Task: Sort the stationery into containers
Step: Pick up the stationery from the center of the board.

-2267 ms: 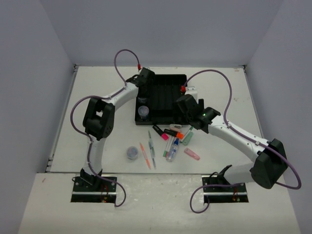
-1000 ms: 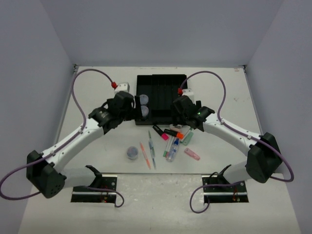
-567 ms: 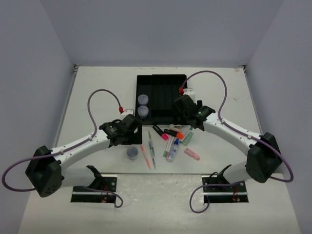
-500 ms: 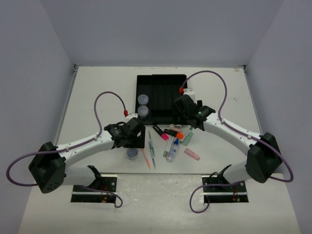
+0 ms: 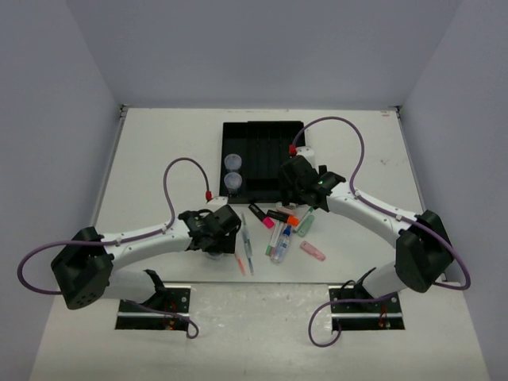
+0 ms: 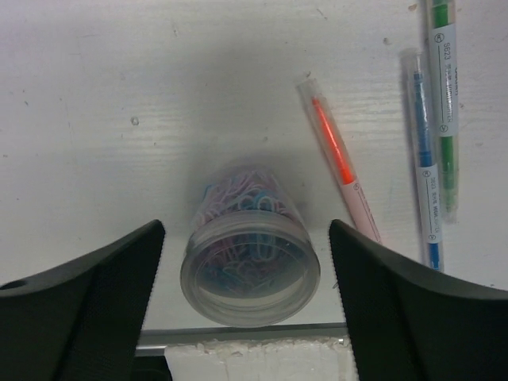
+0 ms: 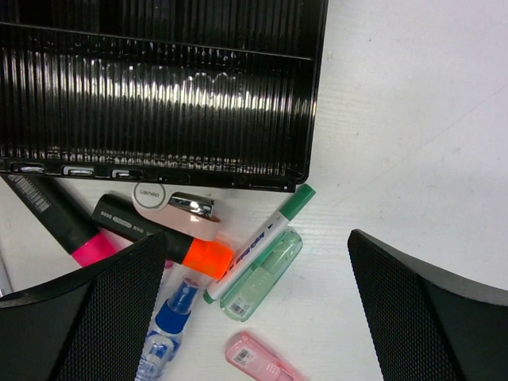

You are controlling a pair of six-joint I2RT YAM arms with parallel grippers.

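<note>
L pincer (image 6: 244, 232) low, jaws wide, R pincer (image 7: 255, 238) wide too

I could read very little print. In the left wrist view, the green pen (image 6: 444, 95) carried a white label with dark characters running along it; they looked like "S823", though I was not sure of the first one. The blue pen (image 6: 425, 159) beside it had a similar label, too fine to read. In the right wrist view, a round white cap (image 7: 148, 193) bore a short grey word, roughly "uanoo". Blue lettering ran along the white green-capped marker (image 7: 258, 238), and small print sat on the black pink-tipped marker (image 7: 55, 218); both were illegible.
</note>
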